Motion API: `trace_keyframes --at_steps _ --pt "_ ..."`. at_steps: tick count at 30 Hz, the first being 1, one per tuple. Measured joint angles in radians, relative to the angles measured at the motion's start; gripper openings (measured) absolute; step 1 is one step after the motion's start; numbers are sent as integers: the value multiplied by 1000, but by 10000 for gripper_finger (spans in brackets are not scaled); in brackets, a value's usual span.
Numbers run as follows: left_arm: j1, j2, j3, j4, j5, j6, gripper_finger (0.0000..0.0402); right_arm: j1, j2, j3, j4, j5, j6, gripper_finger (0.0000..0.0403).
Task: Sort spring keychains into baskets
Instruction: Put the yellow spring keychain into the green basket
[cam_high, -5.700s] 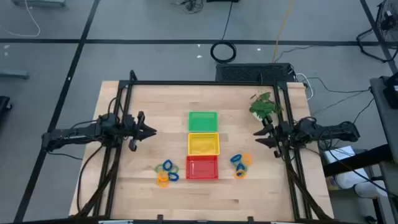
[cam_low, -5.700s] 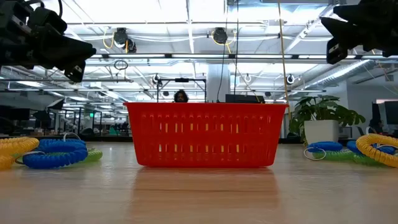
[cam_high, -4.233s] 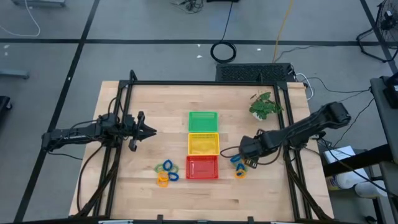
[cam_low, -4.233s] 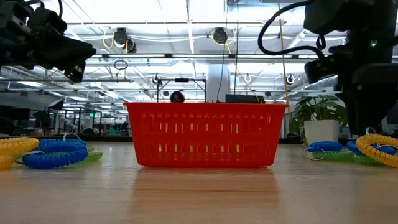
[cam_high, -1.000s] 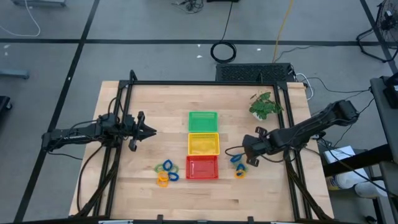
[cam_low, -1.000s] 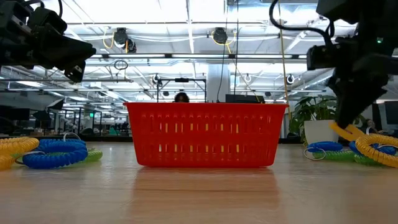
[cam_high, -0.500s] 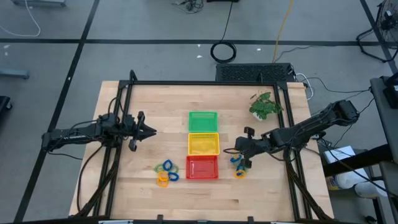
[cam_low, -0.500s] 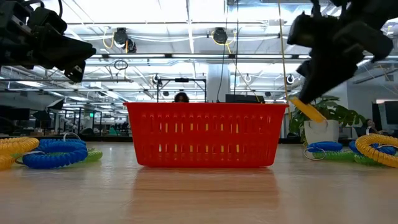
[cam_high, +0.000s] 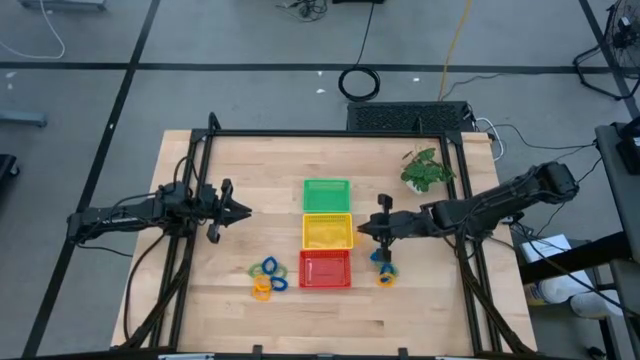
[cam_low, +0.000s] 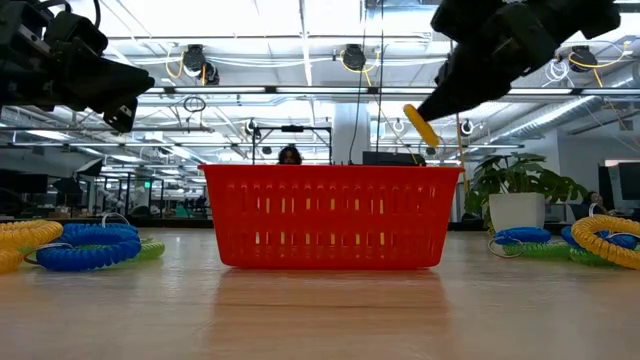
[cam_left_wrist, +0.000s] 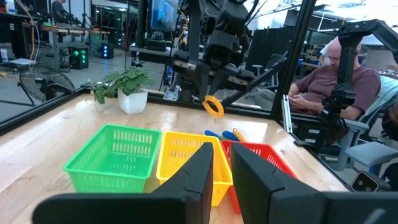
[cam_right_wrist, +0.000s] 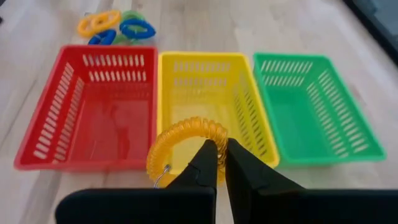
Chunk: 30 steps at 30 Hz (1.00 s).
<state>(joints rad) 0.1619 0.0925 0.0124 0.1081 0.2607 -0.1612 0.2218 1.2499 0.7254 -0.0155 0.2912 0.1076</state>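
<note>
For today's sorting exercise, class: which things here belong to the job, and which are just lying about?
Job:
- yellow keychain, held in the right claw beside the yellow basket
- green basket
- red basket
- left pile
- right pile
- left claw, waiting

Lying about:
- plant
- black cable coil
- seated person

Plant (cam_high: 426, 170) near right arm; table (cam_high: 250, 170) open w/ left side.

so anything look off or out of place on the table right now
Nothing stands out. The three baskets, green, yellow and red, sit in a straight row, all empty. The right tool holds a yellow keychain beside the yellow basket; the other keychains lie in two loose piles.
</note>
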Motion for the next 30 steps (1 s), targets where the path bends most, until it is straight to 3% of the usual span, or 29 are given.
trace_keyframes --at_steps 9,18,30 --pt "0 0 0 0 0 0 60 -101 20 1 183 -4 -156 4" --pt "0 0 0 0 0 0 61 -226 119 1 381 -7 -293 4" --pt "0 0 0 0 0 0 60 -368 278 1 566 -8 -330 4"
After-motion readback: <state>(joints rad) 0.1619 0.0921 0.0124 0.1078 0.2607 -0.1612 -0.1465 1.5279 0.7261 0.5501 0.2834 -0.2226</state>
